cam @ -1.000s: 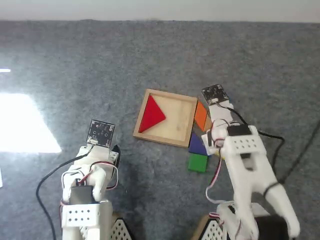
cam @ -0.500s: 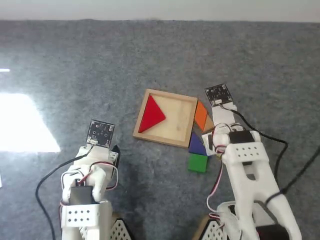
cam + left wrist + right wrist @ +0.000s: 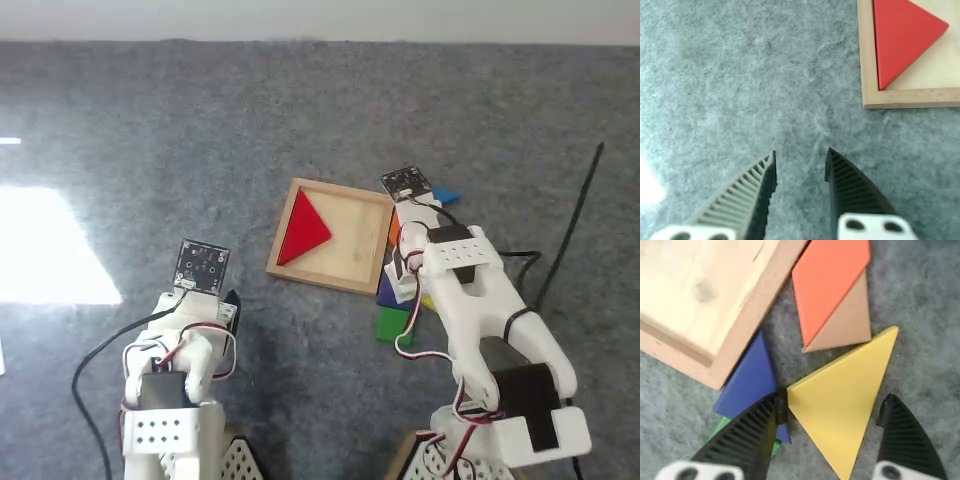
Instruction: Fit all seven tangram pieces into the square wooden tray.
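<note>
Spread wide, the right gripper (image 3: 834, 402) straddles the yellow triangle (image 3: 843, 399) beside the wooden tray (image 3: 745, 320), the triangle's long edge lying across the closing direction.

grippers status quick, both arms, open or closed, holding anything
left gripper: open, empty.
right gripper: open, fingers on either side of the yellow triangle, not clamped on it.

My left arm (image 3: 165, 390) and right arm (image 3: 480, 300) are white plastic with black servo blocks and looping red, black and white wires. Fingers (image 3: 752, 192) are dark ribbed wedges (white-mounted). Beside the tray (image 3: 322, 279), a black circuit board (image 3: 405, 182) caps the right wrist.
</note>
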Motion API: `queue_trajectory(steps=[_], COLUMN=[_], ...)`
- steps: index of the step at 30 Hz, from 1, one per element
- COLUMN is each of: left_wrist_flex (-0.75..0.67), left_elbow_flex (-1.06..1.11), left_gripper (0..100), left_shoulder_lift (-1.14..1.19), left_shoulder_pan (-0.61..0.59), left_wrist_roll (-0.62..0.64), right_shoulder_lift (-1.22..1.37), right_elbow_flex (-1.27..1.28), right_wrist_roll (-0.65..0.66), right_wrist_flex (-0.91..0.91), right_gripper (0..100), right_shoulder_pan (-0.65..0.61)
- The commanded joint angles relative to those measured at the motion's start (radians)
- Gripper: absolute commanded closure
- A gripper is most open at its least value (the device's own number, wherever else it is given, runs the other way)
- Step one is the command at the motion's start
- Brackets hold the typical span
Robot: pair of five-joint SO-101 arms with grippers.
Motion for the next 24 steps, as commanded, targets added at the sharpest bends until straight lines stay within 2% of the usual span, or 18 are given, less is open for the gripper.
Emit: queue_trajectory(steps=[1, 9, 15, 19, 24], left_wrist_flex=[0.000, 0.000, 0.000, 0.000, 0.000], left_elbow_flex=[-0.008, -0.008, -0.008, -0.008, -0.008], left_gripper=[85, 85, 85, 85, 85], left_shoulder_lift=[-0.015, -0.015, -0.015, -0.015, -0.015], left_shoulder_pan=[-0.006, -0.006, -0.006, -0.006, -0.006], left_wrist_roll=[-0.012, -0.012, -0.012, -0.012, -0.012], right_shoulder_lift=[-0.005, 0.007, 0.094, 0.114, 0.116], right_elbow_flex=[-0.048, -0.043, -0.055, -0.089, -0.089], right_wrist_roll=[-0.012, -0.080, -0.091, -0.153, -0.158], right_wrist_flex=[0.010, 0.002, -0.016, 0.010, 0.010], right_gripper=[71.1, 71.0, 71.3, 71.3, 71.3], right_shoulder_pan=[-0.012, -0.073, -0.068, -0.008, 0.030])
